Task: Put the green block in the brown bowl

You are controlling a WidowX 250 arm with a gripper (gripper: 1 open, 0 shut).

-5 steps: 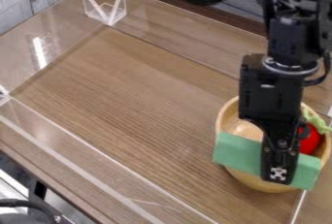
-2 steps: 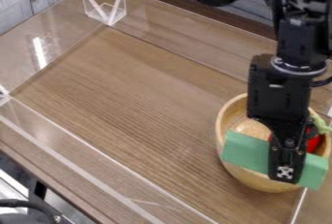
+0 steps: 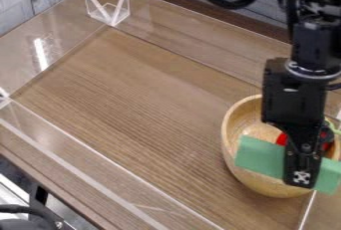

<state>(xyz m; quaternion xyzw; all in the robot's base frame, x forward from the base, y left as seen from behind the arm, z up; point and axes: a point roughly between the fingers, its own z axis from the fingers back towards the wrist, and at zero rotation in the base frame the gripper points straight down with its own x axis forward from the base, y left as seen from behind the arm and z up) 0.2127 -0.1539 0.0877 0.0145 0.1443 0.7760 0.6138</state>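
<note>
The green block (image 3: 266,157) hangs level just above the brown bowl (image 3: 240,134) at the right of the table. My gripper (image 3: 300,159) comes down from above and is shut on the green block, its black fingers (image 3: 305,164) across the block's right part. Under the arm, a red ball (image 3: 285,140) shows inside the bowl. The bowl's right side is hidden by the arm and the block.
Clear acrylic walls (image 3: 80,179) run along the wooden table's (image 3: 134,95) front and left edges. A small clear stand (image 3: 107,8) sits at the back left. The bowl lies close to the table's right front corner.
The arm has shifted a little to the right with the green block, so the block now hangs further over the bowl's inside. The grip is unchanged.
</note>
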